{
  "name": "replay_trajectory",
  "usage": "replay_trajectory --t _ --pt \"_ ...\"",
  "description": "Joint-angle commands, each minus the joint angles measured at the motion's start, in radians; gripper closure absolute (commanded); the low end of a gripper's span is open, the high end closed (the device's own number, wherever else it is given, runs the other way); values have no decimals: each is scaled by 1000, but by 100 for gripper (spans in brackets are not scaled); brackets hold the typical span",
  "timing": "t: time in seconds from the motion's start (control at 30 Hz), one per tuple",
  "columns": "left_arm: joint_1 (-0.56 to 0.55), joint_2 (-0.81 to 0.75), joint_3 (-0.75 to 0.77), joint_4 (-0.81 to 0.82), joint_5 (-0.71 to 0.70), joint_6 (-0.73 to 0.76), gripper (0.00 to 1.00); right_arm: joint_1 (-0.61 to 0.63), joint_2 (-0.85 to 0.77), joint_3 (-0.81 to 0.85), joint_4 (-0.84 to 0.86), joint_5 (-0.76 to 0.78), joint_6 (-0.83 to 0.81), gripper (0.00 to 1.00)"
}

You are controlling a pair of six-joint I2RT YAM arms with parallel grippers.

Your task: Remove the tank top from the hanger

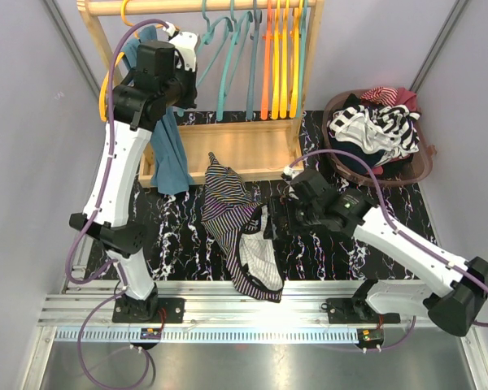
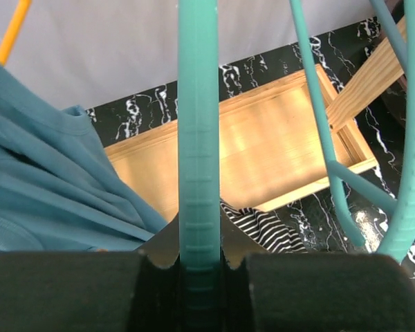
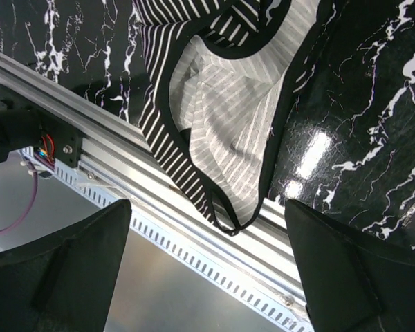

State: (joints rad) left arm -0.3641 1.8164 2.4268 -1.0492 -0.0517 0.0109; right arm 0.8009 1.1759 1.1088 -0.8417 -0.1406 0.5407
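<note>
- Left fingers (image 2: 69, 290) clamped on teal hanger (image 2: 197, 138)
- Right fingers (image 3: 62, 277) spread open, empty, over striped tank top (image 3: 221, 104)
- Tank top lies crumpled on tabletop (image 1: 183, 236), lower end over the near rail (image 1: 309, 302)

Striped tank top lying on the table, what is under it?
The striped tank top lies on the black marbled table, its lower end draped over the metal rail at the near edge. Anything else beneath the fabric is covered.
</note>
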Motion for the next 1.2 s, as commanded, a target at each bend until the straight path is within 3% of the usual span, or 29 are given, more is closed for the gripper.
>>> replay_trajectory --t 0.0,0.07,0.13,0.23,0.3,0.47,0.57,0.7,0.83,0.9,1.13,1.17 --pt "8 -8 66 57 46 -5 100 17 42 45 79 24 -59 0" --pt "8 -9 64 49 46 -8 96 20 76 55 107 21 -83 0" --pt "8 -22 57 43 36 -8 71 38 145 71 124 30 -99 0" --pt "8 -92 -7 35 23 -58 20 86 241 98 179 70 -131 0" --pt "7 -164 -153 76 4 -87 1 106 324 124 234 101 -150 0" --pt "-44 -538 -619 259 -20 -169 1 153 514 216 322 228 -162 0" --pt "-96 -704 -783 284 -31 -218 1 153 649 308 297 370 -150 0" --pt "-160 -866 -935 299 -27 -281 1 153 824 419 274 479 -142 0" --pt "-183 -947 -1046 298 -10 -316 1 155 936 459 268 473 -117 0" --pt "-185 -985 -1087 301 -1 -325 1 153 958 442 271 460 -96 5" --pt "-187 -1026 -1111 279 44 -301 1 149 872 277 322 452 -21 50" --pt "-187 -1029 -1115 275 46 -299 1 146 855 255 320 453 -10 68"
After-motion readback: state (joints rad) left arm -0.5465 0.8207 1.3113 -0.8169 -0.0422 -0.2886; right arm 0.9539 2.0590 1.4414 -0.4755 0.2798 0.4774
